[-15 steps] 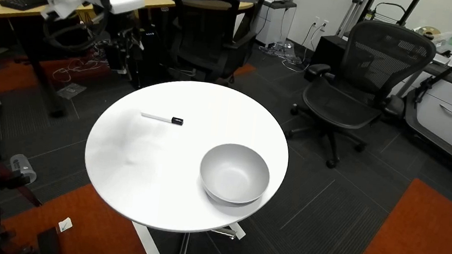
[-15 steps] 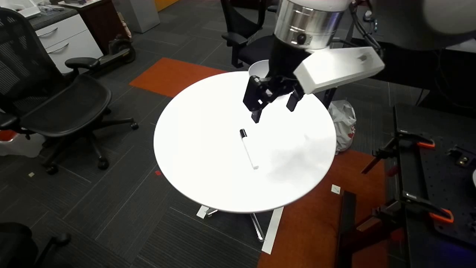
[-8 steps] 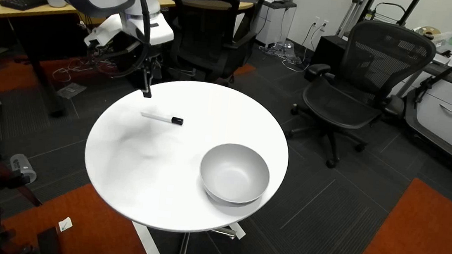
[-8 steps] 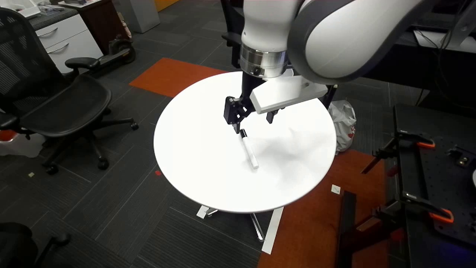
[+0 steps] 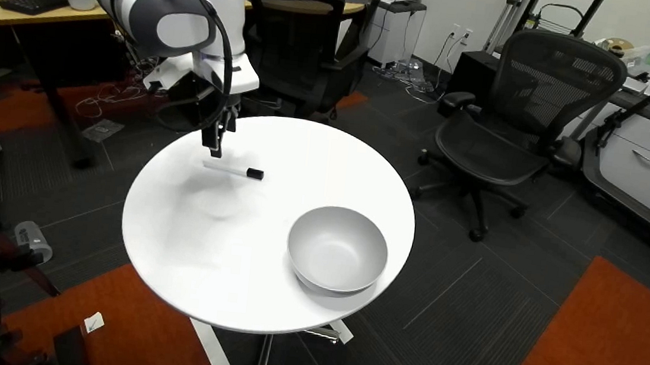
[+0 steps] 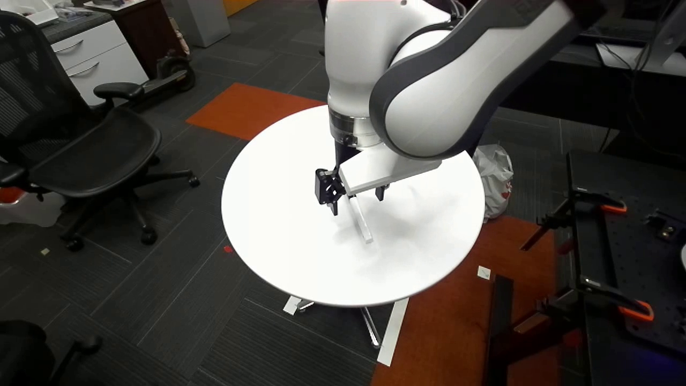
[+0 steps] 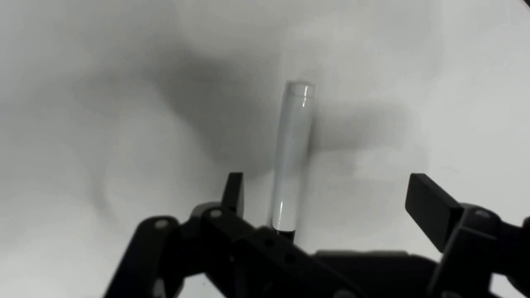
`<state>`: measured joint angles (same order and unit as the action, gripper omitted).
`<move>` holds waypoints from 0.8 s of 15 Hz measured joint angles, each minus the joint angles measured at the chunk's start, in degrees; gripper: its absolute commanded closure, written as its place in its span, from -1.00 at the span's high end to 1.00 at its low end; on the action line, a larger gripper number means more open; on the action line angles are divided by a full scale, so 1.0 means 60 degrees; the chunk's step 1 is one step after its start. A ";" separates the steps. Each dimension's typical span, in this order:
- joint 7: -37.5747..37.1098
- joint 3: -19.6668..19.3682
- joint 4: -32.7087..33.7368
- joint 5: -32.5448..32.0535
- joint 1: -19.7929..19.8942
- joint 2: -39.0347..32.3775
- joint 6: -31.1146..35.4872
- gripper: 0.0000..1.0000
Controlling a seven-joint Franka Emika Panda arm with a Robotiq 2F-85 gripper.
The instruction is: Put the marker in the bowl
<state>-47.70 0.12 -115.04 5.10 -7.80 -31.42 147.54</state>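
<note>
I have my Robotiq gripper (image 7: 326,181) lower now, fingers (image 7: 432,211) spread above the marker (image 7: 291,157), unmoved on the round table (image 5: 262,218), in an exterior view left of and beyond the bowl (image 5: 337,249)

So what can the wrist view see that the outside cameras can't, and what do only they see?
Only the wrist view: small glints on the thin white marker with a black end.
Only outside: a black mesh chair in both exterior views, and the round, light grey bowl in an exterior view.
All share the marker, black gripper and white tabletop.
</note>
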 measured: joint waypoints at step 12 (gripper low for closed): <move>0.0000 -0.0257 0.0864 0.0673 0.0046 -0.0922 -0.0745 1.00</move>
<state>-47.70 -1.42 -109.85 9.14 -7.52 -36.95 143.07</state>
